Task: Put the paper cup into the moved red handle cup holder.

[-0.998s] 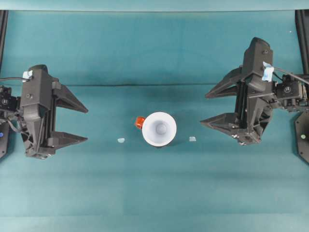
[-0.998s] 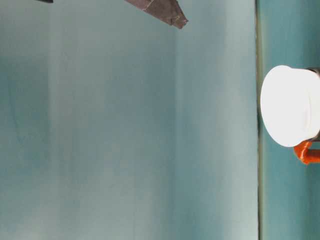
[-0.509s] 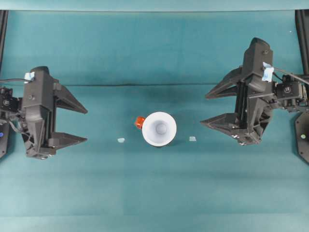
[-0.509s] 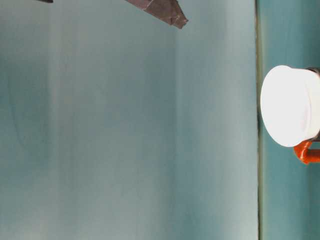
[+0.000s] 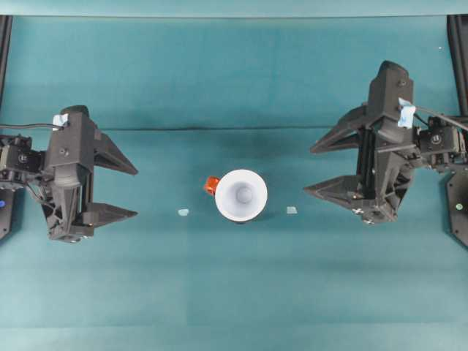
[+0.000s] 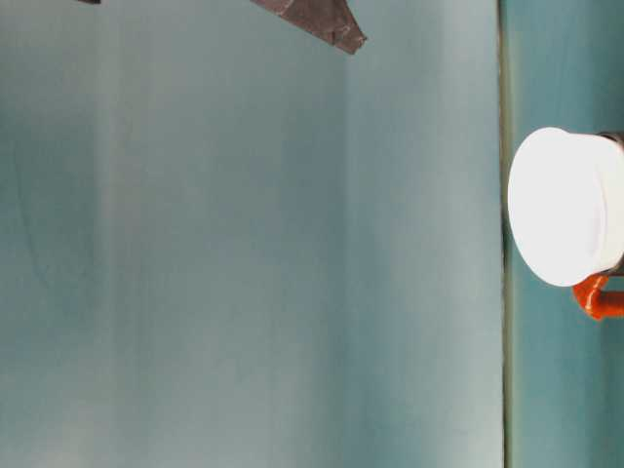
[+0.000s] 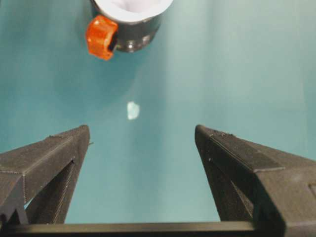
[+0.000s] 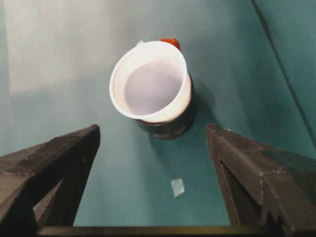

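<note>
Teal cloth-covered table, flat, one seam running across behind the arms. Plain white tapered paper cup sits upright, mouth up, nested in the small round black cup holder with orange-red handle tab; the right wrist view shows the holder's dark wall below the cup's rim and the tab poking out behind. Cup looks seated, so the task reads as done or nearly so.

Left gripper spread wide, empty, well apart from the cup on its left. Right gripper also spread wide, empty, well apart on the other side. Two small pale tape scraps lie on the cloth either side of the cup.

Handling guess: cup light, thin-walled, crushes easily, so grip gently across the rim or upper wall. Holder likely stiffer and heavier; its wall or tab is the place to hold it.
</note>
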Robot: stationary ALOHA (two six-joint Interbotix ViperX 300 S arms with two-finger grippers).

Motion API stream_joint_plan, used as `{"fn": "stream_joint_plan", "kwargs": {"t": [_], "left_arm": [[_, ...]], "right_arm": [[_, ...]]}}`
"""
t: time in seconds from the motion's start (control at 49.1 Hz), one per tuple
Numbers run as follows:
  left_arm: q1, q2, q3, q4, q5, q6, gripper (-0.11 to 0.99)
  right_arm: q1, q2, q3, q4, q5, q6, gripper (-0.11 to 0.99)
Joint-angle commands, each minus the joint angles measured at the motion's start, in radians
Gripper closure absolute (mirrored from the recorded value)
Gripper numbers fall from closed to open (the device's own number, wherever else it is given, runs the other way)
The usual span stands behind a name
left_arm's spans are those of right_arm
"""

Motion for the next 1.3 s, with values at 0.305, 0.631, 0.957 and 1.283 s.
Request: {"fn": "stream_joint_plan", "kwargs": {"t": [0.305,0.631,0.957,1.283], "left_arm": [[-0.002,-0.012,-0.014,0.002,-0.009,0.0,-0.08],[-0.003,-0.031,-0.025,0.0,-0.103,0.0,-0.08],[-0.003,-0.083,-0.014,0.0,-0.098,0.003,-0.08],[-0.003,-0.078,-0.015,0.002,-0.092,0.003,-0.08]], "right_arm": [[0.003,-0.012,0.0,0.002,-0.006,-0.002,-0.08],[0.002,-0.012,0.008,0.002,-0.006,-0.002,-0.08],[0.0,-0.012,0.011,0.002,-0.006,-0.003,-0.08],[-0.003,-0.012,0.012,0.002,-0.008,-0.003,-0.08]]}}
